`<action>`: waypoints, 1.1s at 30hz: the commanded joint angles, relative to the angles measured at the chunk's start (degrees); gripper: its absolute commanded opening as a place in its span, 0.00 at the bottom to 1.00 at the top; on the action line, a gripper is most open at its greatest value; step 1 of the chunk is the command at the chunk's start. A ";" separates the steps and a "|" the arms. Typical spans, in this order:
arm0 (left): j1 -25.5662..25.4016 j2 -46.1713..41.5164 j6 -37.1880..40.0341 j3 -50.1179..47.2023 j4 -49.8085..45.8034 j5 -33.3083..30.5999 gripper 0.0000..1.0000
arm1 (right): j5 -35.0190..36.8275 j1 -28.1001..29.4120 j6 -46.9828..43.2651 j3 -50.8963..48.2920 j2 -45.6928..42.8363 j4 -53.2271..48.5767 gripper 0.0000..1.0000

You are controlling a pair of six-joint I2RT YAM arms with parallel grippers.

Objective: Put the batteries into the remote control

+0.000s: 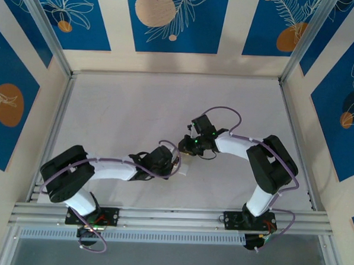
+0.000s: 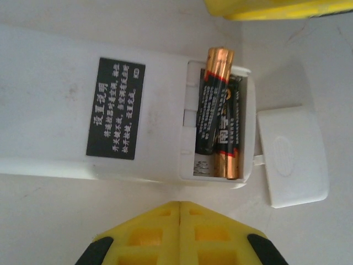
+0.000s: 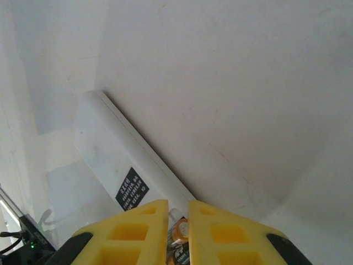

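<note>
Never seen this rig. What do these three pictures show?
A left arm and right arm stand on a pale table; the top picture looks down on them. The other two come from wrist cameras. On the table lies a flat white plastic remote control, compartment open: one black-and-gold cylindrical battery seated, a second battery tilted, the loose white lid beside. Yellow blocks are the end effectors: left end effector shut, empty; right end effector over the compartment, grip unclear.
</note>
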 commanded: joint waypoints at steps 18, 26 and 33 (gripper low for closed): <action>-0.15 2.80 -0.72 0.69 1.45 -0.25 0.00 | -1.66 3.63 1.66 -0.83 0.94 0.36 0.11; 0.26 2.91 0.11 0.98 0.51 -0.88 0.00 | -1.80 4.76 3.33 -2.62 0.31 1.05 0.12; 0.76 0.94 2.17 0.72 -2.54 -2.07 0.00 | -0.63 4.00 3.11 -3.75 -2.53 0.02 0.15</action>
